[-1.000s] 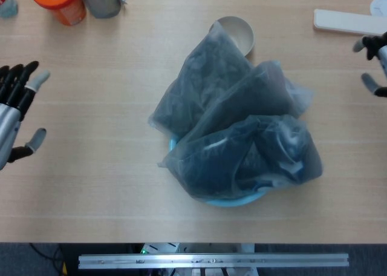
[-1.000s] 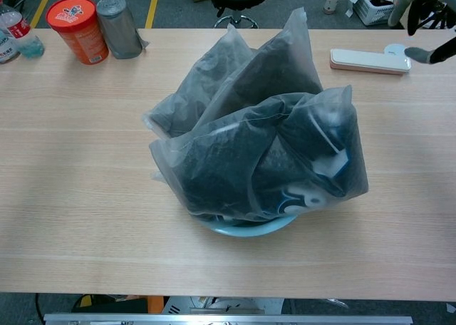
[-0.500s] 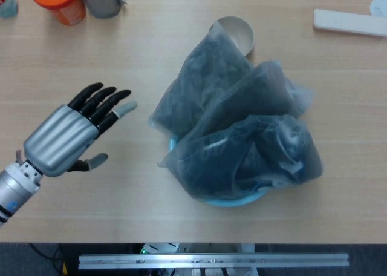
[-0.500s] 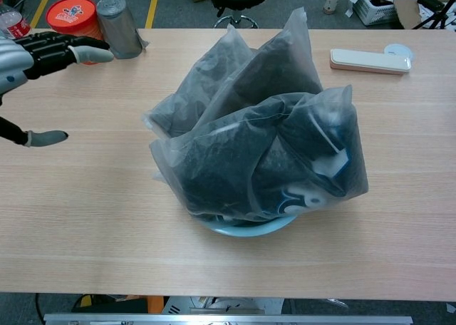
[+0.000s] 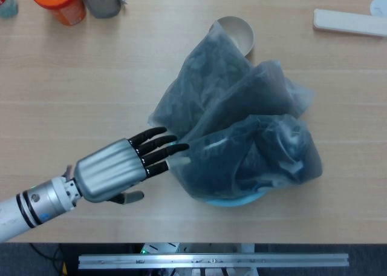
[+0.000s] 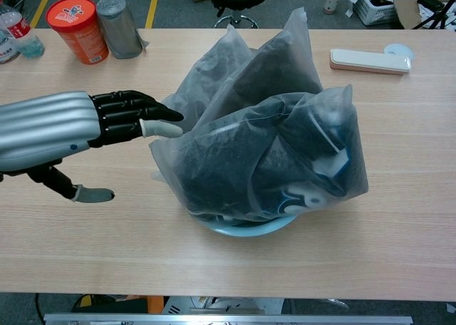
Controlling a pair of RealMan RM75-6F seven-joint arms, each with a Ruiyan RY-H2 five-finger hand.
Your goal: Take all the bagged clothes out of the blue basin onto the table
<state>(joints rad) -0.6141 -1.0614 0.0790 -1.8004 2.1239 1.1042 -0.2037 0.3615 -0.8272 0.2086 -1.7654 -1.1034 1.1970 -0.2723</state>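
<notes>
Frosted, translucent plastic bags of dark clothes stand heaped in the pale blue round basin, of which only a sliver of rim shows under the pile. In the last second the silver-and-black left hand has swept in from well to the left of the basin until its fingertips lie at the near-left corner of the front bag; half a second ago it was still well short of the heap. The right hand, which showed a second ago far to the right of the basin, has left both views. So the reach looks nearly done and the grasp not begun: all the bags are still in the basin, none on the light wooden table.

The left hand is spread and holds nothing, fingers stretched toward the bags and thumb hanging apart below (whether the tips actually press the plastic I cannot tell).

In the head view the two rear bags lean out of the basin with their long axes running from the basin up toward the small cream round bowl just behind it, the leftmost one's pointed end touching or overlapping that bowl's rim. The front bag lies crosswise over the basin, long axis left to right, its left corner pointing at the incoming hand.
</notes>
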